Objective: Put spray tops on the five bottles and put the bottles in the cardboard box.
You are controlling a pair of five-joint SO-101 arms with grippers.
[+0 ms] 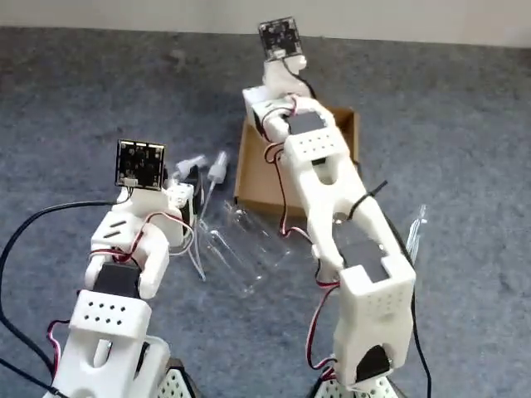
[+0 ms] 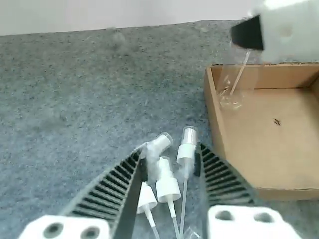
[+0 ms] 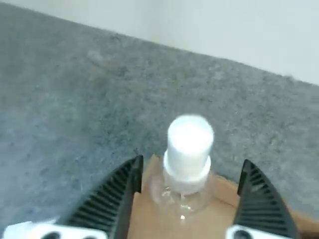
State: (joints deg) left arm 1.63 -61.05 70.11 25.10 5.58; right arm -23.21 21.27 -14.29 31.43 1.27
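Right wrist view: right gripper [image 3: 192, 160] wide round capped bottle [image 3: 183, 191] — left gripper [image 2: 170, 152] part shut.

Bright, flat, diffuse light throughout, no hard shadows. High view: grey felt-like table cover [image 1: 75, 91] is evenly lit from 9 to 3 o'clock, with only weak soft shade under the white plastic right arm [image 1: 332, 178]. Clear plastic bottles [image 1: 249, 249] lying at centre carry thin white glints. Right wrist view: white round spray cap [image 3: 189, 142] glares almost pure white. Left wrist view: brown cardboard box [image 2: 213, 114] evenly lit inside; the right arm [image 2: 294, 20] washes out white.
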